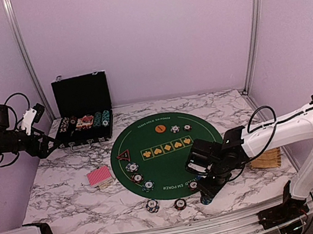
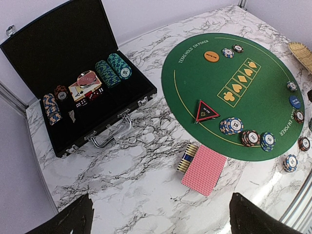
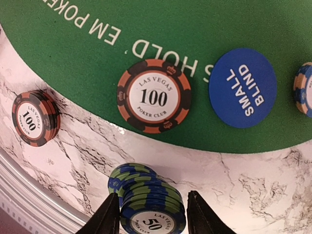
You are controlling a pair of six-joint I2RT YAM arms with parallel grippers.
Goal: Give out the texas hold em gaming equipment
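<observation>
1. Blue 50 chips [image 3: 148, 207], a skewed stack, stand on the marble [image 3: 253, 190] just off the mat [image 3: 97, 29]. They sit between the right gripper [image 3: 153, 219] fingers. The jaws are narrow and close on both sides; I cannot tell whether they press.
2. Past the stack, a 100 chip [image 3: 153, 96] and the blue button [image 3: 243, 87] lie apart on the mat near its edge. A red stack [image 3: 33, 118] stands to the left on the marble, near the rail [image 3: 29, 195].
3. From the left wrist, the left gripper [image 2: 163, 219] hangs high and tilted over bare marble, with its jaws wide and holding nothing.
4. Cards [image 2: 204, 169] lie on the marble just off the mat, with a small chip stack [image 2: 187, 157] on its side next to them. The case [image 2: 58, 39] stands open at upper left with chips inside. The triangle marker [image 2: 206, 111] sits at the mat's edge, with three stacks [image 2: 250, 138] lined up just beside it. The orange button [image 2: 211, 56] lies on the mat's far side.
5. From above, the left arm reaches to the case's left end, well apart from the mat. The right arm folds in from the right beside the basket [image 1: 267, 160], its gripper pointing down at the mat's near edge. Bare marble lies between the cards and the case.
</observation>
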